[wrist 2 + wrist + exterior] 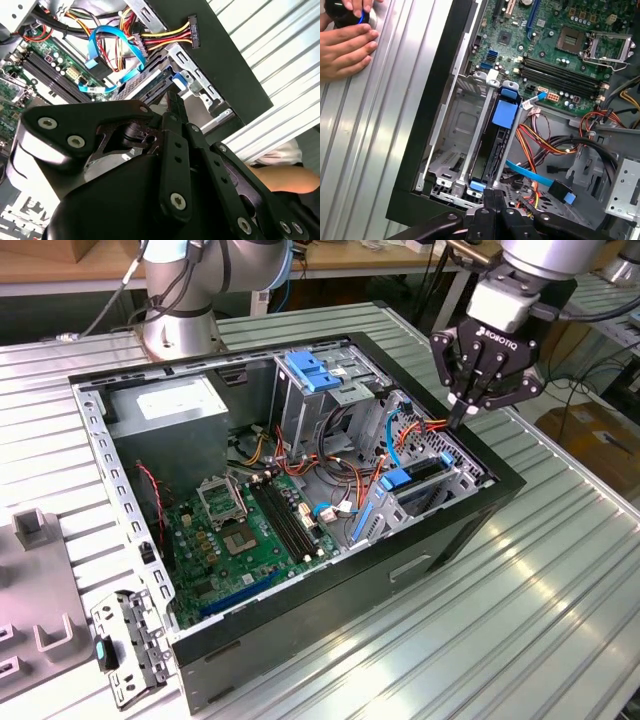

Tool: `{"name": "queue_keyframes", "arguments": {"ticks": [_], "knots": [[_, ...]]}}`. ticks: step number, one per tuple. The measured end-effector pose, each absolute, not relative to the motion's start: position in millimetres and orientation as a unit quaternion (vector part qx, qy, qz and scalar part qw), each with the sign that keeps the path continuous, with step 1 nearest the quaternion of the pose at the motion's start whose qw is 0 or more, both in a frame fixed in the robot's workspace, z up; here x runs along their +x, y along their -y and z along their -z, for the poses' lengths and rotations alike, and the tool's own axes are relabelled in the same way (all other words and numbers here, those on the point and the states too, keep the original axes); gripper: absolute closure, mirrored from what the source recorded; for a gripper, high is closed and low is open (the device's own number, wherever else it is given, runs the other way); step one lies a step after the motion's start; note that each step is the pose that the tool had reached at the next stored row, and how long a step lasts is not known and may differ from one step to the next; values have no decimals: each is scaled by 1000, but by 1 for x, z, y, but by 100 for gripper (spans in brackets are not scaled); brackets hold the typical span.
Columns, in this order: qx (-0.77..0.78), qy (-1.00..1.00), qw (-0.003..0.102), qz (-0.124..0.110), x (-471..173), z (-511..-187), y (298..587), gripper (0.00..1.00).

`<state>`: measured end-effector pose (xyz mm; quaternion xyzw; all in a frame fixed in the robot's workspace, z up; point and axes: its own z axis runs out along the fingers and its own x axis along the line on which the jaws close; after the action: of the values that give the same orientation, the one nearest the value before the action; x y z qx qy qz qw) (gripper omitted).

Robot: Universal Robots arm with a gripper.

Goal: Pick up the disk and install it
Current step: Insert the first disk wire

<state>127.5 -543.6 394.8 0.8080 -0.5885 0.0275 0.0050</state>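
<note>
The disk point(424, 472) stands on edge in the metal drive cage point(455, 462) at the open computer case's end, on the exterior view's right. Its dark body and blue plastic rails point(503, 111) sit down in the cage slot in the first wrist view. My gripper point(459, 420) hangs just above the cage and the case rim, with its fingers point(493, 196) shut together and nothing between them. In the second wrist view the fingertips point(175, 100) point at the cage's blue tab point(177, 78). The gripper and the disk are apart.
The case point(300, 570) lies open on a ribbed metal table point(540, 590), showing the motherboard point(245, 530), loose cables point(400, 425), a grey power supply point(165, 405) and a blue latch point(313, 371). A person's hand point(345, 47) rests on the table beside the case. Grey fixtures point(30, 580) sit at the exterior view's left.
</note>
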Motion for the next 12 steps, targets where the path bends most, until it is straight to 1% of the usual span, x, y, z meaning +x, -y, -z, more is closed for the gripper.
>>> {"name": "queue_keyframes", "arguments": {"ticks": [8, 12], "knots": [[822, 568, 6, -29, 133, -395, 538, 89], [824, 566, 6, -29, 154, -394, 533, 89]]}}
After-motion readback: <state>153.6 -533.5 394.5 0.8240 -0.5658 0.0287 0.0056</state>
